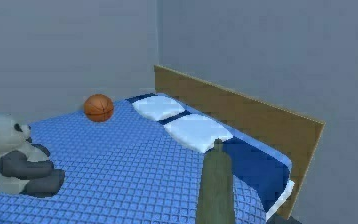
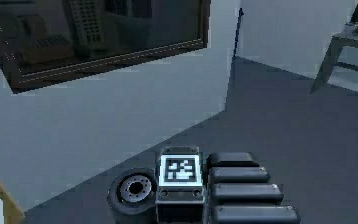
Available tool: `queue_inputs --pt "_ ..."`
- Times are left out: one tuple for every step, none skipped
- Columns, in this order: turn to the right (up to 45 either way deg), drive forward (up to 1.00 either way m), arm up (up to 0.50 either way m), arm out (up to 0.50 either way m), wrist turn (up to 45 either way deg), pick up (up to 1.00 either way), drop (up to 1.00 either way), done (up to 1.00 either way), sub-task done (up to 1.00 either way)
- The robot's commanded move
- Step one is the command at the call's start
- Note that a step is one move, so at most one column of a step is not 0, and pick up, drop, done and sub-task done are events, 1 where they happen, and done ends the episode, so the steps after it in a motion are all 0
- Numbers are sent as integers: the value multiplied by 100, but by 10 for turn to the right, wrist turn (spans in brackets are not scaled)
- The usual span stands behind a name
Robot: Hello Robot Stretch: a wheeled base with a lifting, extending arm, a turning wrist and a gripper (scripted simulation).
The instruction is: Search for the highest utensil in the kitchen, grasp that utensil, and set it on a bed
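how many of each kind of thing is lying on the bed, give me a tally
white pillows: 2
basketball: 1
stuffed panda: 1
total on the bed: 4
not counted: the green bottle held in my gripper

Blue-covered bed (image 1: 137, 165) with wooden headboard (image 1: 252, 115) against grey walls (image 1: 67, 40); dark grey floor (image 2: 287, 110).
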Motion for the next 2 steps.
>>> queue_inputs --pt "90 0 0 0 0 0 0 0 0" --pt "30 0 0 0 0 0 0 0 0"
